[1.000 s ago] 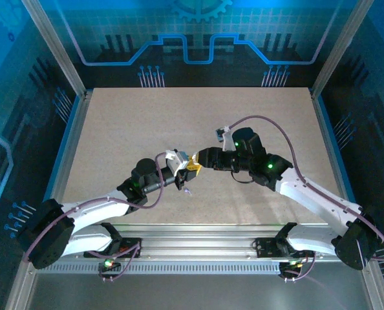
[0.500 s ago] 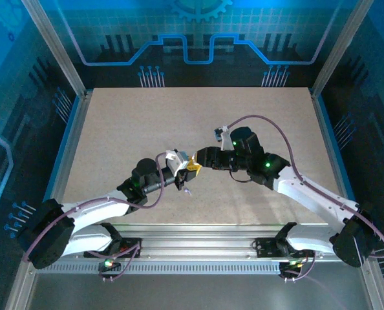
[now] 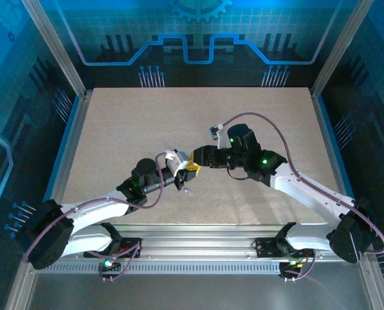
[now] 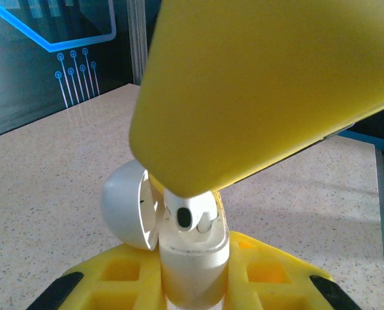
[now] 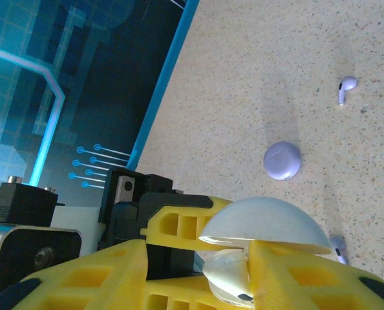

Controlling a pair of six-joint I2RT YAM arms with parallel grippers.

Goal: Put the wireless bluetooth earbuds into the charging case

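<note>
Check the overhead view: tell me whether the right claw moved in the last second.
Yes. The right claw has shifted slightly left, away from the right edge of the table, toward the left claw gripping the white case.

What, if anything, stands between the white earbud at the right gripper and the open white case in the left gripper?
Nothing visible does. The lid is swung aside, and the white earbud, between the fingers of the right gripper, sits right at the mouth of the white case clamped in the left gripper.
</note>
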